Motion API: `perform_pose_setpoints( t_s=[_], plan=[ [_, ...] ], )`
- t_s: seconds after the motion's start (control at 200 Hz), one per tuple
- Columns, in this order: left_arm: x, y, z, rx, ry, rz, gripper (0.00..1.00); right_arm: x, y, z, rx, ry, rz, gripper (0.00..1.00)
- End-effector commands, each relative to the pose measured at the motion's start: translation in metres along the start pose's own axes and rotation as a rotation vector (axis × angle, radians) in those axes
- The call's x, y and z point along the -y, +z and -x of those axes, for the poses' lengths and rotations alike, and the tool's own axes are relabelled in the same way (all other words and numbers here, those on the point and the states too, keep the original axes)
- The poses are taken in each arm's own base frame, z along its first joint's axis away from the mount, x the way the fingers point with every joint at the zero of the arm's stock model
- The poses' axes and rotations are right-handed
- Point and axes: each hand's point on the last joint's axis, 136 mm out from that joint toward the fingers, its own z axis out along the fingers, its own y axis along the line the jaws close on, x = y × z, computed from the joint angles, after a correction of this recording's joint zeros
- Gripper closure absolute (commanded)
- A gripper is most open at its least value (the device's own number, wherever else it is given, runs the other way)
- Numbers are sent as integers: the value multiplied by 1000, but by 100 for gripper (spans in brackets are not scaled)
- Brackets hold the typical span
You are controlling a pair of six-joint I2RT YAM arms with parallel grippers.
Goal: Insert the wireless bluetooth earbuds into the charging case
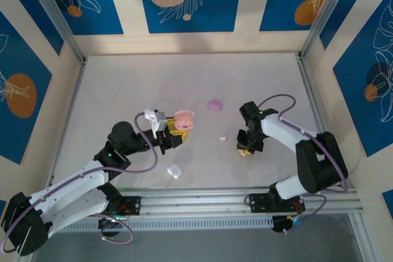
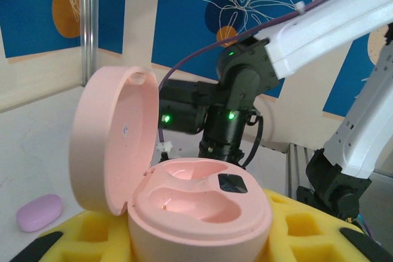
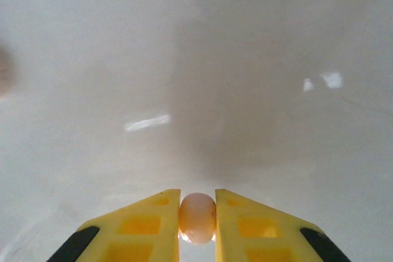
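Earbud (image 3: pixel 197 216) for an empty well: hold the open pink charging case (image 2: pixel 202 213) level, clamped in the left gripper (image 1: pixel 177 130) at nine o'clock, bring over from three o'clock the right gripper (image 1: pixel 245 149) pinching that bud, lower gently, release late.

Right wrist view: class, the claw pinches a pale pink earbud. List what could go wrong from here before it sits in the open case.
1. The earbud is gripped only at the right claw's tips. It is smooth and round, so it may slip out when lifted.
2. The case in the left claw has its lid upright beside the wells. An approaching claw could bump it.
3. A second earbud lies loose between the arms and might be knocked away.
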Motion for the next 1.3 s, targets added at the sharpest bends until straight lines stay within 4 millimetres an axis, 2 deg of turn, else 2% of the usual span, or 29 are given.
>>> perform_pose_setpoints(
  t_s=[0.0,0.12,0.2,0.29,0.395,0.68,1.296],
  plan=[
    [-1,-4,7,31,24,22,66,-57,-44,0,53,-108,314,81],
    [-5,-5,8,40,37,45,66,-119,-105,-12,27,-201,751,81],
    [-8,-5,10,58,47,64,66,-147,-142,-25,-56,-272,978,81],
    [-11,-6,11,71,64,83,67,-165,-174,-36,-131,-350,1121,80],
    [-12,-5,12,75,93,90,67,-176,-196,-40,-193,-402,1222,80],
    [-11,-1,11,86,161,70,67,-190,-229,-50,-225,-491,1297,80],
    [-17,3,12,102,259,104,68,-218,-252,-68,-113,-504,1295,80]
  ],
)
